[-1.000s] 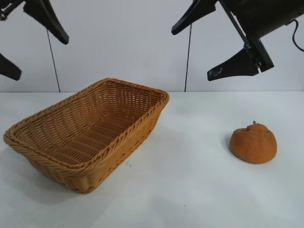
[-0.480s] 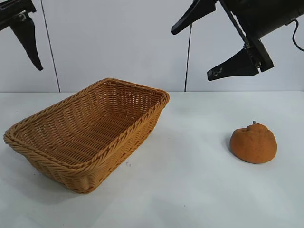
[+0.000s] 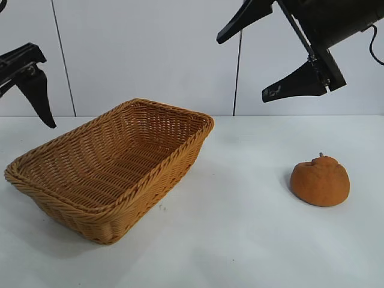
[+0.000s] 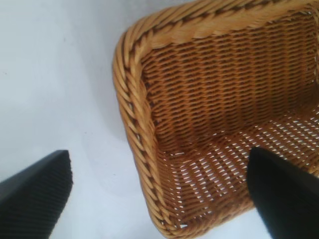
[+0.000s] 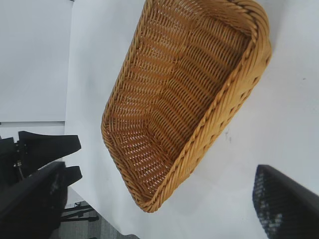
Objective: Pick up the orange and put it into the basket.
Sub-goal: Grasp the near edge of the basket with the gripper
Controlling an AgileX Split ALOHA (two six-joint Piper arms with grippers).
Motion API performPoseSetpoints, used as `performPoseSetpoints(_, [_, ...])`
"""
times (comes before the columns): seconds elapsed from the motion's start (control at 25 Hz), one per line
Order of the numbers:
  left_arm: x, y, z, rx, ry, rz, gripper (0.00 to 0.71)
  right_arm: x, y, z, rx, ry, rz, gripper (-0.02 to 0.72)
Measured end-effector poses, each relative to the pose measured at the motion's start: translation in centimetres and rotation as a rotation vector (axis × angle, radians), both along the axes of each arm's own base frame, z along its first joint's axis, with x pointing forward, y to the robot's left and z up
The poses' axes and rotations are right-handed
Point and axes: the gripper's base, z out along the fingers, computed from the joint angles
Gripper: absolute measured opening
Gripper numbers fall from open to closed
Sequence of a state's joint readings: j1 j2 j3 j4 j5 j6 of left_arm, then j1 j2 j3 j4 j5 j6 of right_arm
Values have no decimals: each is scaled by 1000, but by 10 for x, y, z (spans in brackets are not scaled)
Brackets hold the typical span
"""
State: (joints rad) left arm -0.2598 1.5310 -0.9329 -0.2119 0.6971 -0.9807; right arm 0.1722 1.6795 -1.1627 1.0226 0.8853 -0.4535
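The orange (image 3: 320, 181) sits on the white table at the right, with nothing touching it. The basket (image 3: 157, 173) stands empty at the left; it also shows in the left wrist view (image 4: 130, 107) and the right wrist view (image 5: 234, 94). My right gripper (image 3: 241, 69) is open and empty, high above the table between basket and orange, up and left of the orange. My left gripper (image 4: 158, 157) is open and empty, above the basket's left end. One of its fingers (image 3: 35, 90) shows at the left edge of the exterior view. The orange is out of both wrist views.
A white wall with two thin dark cables (image 3: 237, 72) stands behind the table. The table's edge and dark stand legs (image 5: 75, 214) show beyond the basket in the right wrist view.
My left gripper has swung and come down at the far left, toward the basket's left end. The right arm, the orange and the basket have not moved.
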Motion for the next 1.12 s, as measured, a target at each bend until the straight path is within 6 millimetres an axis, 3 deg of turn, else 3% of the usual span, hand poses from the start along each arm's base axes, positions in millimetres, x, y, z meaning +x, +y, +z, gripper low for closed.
performPoseSetpoints(0.44, [29,-7,-80,35,115,23,672,0,0,0,1,2,-3,694])
performPoseSetpoints(0.56, [30,-8,-92,19,146,41,651,0,0,0,0,0,-5,694])
performPoseSetpoints(0.68, [30,-10,-92,4,151,55,515,0,0,0,0,0,-5,694])
performPoseSetpoints(0.88, [29,-10,-92,-3,159,61,116,0,0,0,0,0,-5,694])
performPoseSetpoints(1.12, [36,-12,-84,-8,148,26,94,0,0,0,0,0,-5,694])
